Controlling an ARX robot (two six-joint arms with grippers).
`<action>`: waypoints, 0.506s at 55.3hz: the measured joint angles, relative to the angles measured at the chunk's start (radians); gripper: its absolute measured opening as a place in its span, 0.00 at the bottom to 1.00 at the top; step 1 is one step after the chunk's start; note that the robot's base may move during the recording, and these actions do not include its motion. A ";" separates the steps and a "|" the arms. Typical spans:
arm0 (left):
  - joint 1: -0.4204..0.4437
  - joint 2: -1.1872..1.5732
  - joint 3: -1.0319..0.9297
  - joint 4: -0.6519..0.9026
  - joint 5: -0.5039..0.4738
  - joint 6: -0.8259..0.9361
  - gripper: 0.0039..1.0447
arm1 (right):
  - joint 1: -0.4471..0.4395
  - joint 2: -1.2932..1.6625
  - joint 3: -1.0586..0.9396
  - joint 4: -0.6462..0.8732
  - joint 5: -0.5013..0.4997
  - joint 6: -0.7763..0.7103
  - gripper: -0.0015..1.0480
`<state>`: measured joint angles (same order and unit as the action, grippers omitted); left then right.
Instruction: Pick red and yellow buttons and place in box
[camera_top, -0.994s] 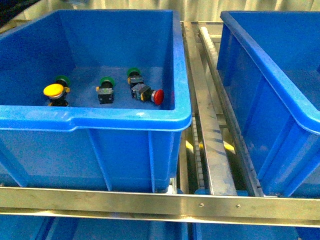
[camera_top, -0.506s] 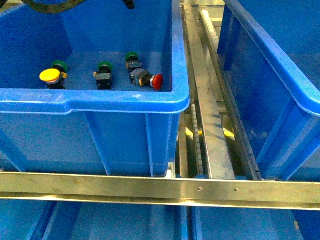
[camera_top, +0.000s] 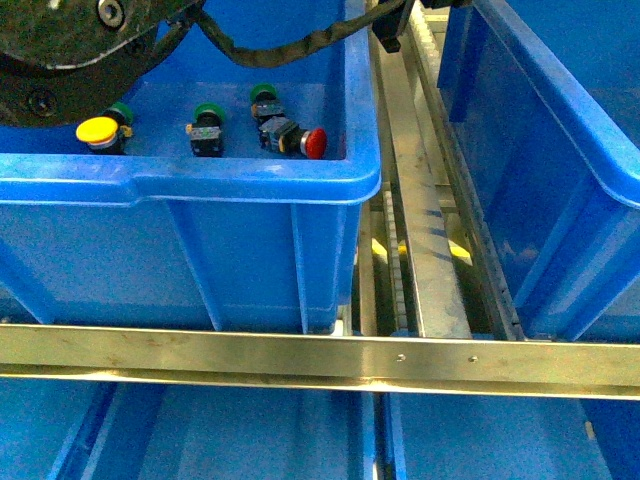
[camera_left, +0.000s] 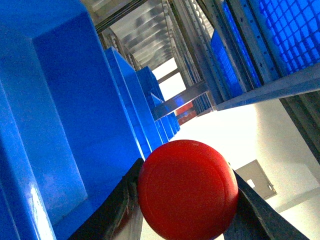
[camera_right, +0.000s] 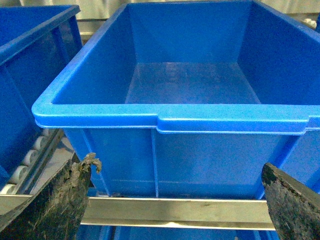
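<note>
inside left bin (camera_top: 250, 185): yellow button (camera_top: 97, 129), red button (camera_top: 313, 143); left gripper (camera_left: 187, 202) apparently pinches red cap (camera_left: 187, 185); right gripper (camera_right: 177, 170) gapes empty.

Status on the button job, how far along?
Done: nothing visible; no buttons show in the right box. In hand: the left hand grips one red button. Left: the yellow button and the second red button lie in the left bin. The right hand is open.

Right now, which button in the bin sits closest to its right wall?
The red-capped button, the only red one there, at the right end of the row. The yellow button is far left, and the green ones lie between.
</note>
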<state>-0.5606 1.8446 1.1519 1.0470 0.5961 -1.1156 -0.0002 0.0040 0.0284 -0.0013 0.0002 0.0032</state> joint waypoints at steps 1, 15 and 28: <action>0.000 0.000 0.001 0.000 0.000 0.000 0.31 | 0.000 0.000 0.000 0.000 0.000 0.000 0.94; -0.007 -0.024 0.005 -0.043 0.000 0.029 0.31 | -0.043 0.383 0.103 0.562 0.047 -0.340 0.94; 0.003 -0.072 0.005 -0.051 -0.006 0.046 0.31 | -0.198 0.737 0.571 0.561 -0.151 -0.179 0.94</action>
<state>-0.5575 1.7725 1.1572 0.9955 0.5900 -1.0698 -0.1982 0.7410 0.5999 0.5594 -0.1505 -0.1761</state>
